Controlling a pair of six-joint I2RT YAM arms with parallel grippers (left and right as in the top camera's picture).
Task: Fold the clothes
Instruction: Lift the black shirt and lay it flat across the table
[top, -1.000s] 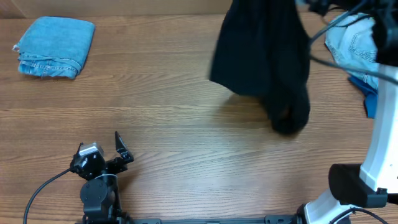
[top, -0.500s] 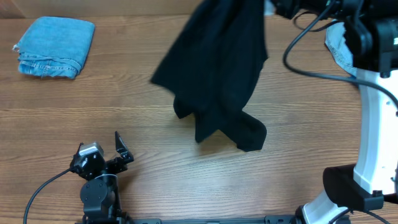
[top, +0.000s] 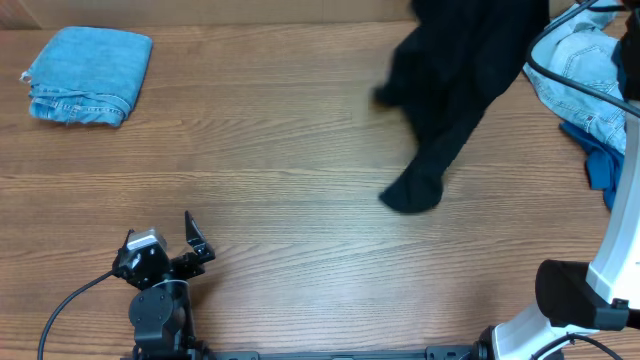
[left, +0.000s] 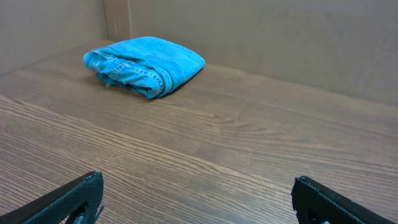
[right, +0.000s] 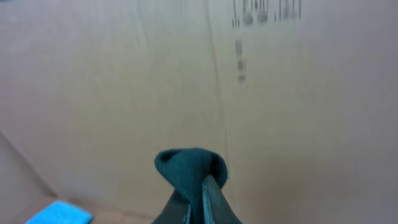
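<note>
**So your right gripper (right: 200, 204) had the black T-shirt (top: 462, 90) dangling**

It was pinched shut on a bunch of the fabric; the shirt hung under it at the far right of the table (top: 300, 170), tail trailing toward the middle, crumpled, nothing spread; your left gripper (top: 190, 245) sat wide open, well apart at near left, so right was closer.

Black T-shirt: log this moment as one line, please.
right gripper: shut on black T-shirt, held aloft | left gripper: open, empty, near edge | folded denim: far-left corner | loose denim pile: right edge, unfolded
</note>
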